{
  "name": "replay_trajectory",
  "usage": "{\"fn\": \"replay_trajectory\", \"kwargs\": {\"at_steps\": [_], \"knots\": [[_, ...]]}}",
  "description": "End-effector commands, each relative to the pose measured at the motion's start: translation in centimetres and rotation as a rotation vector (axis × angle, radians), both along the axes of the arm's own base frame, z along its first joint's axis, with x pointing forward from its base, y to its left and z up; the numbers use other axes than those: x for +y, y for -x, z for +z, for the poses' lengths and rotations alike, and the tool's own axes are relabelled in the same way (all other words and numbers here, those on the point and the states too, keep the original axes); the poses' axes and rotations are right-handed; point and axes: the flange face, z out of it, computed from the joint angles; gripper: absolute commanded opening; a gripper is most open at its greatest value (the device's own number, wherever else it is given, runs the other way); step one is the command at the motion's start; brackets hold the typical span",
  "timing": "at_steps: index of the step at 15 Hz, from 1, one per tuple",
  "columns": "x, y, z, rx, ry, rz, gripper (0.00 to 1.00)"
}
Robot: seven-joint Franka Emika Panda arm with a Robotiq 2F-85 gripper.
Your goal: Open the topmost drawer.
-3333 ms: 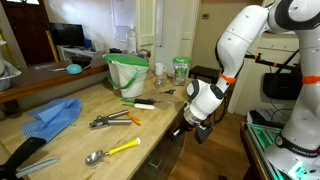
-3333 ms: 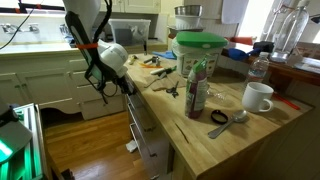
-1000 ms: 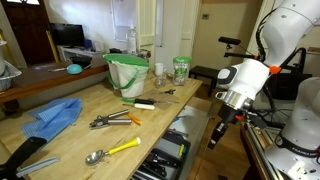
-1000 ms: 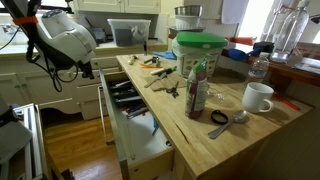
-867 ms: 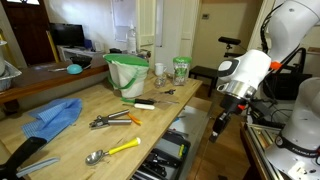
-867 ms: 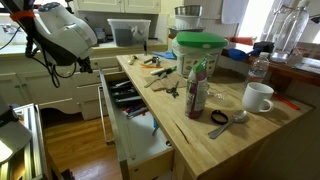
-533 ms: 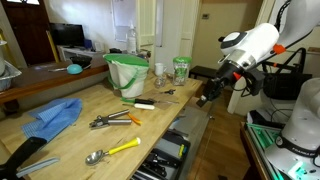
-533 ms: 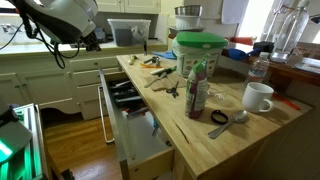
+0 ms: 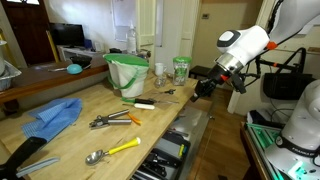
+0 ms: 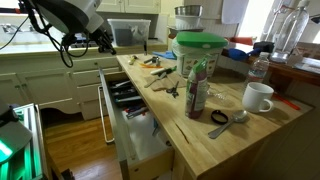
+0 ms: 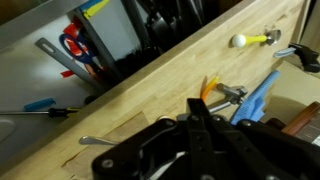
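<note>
The topmost drawer (image 9: 172, 152) stands pulled far out from under the wooden countertop in both exterior views. Its grey inside (image 10: 138, 128) holds a divided tray of cutlery and tools. In the wrist view the drawer (image 11: 110, 35) lies at the top left, with red-handled scissors (image 11: 70, 45) in it. My gripper (image 9: 201, 90) hangs in the air above the counter's edge, clear of the drawer, as an exterior view also shows (image 10: 108, 42). In the wrist view my gripper (image 11: 200, 112) is at the bottom, its fingers together and empty.
On the countertop (image 9: 70, 140) are a green bucket (image 9: 127, 72), a blue cloth (image 9: 55, 117), pliers (image 9: 112, 120) and a yellow-handled spoon (image 9: 112, 152). A bottle (image 10: 197, 88) and a white mug (image 10: 258, 97) stand near the other end. White cabinets (image 10: 50, 75) line the wall.
The drawer went from shut to pulled out, with my gripper at its front. Over the last second my gripper has risen from beside the drawer to above the counter's edge.
</note>
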Motion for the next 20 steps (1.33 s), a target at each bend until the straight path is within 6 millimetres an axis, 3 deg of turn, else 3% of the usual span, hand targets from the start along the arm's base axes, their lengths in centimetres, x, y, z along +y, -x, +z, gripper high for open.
{"fn": "replay_trajectory", "kwargs": {"at_steps": [1, 10, 16, 20], "knots": [[-0.8, -0.5, -3.6, 0.088, 0.036, -0.01, 0.0], [-2.2, -0.5, -11.3, 0.208, 0.1, 0.05, 0.0], [-1.5, 0.5, -14.1, 0.283, 0.094, 0.115, 0.0], [-1.2, 0.3, -14.6, 0.284, 0.106, 0.13, 0.0]]}}
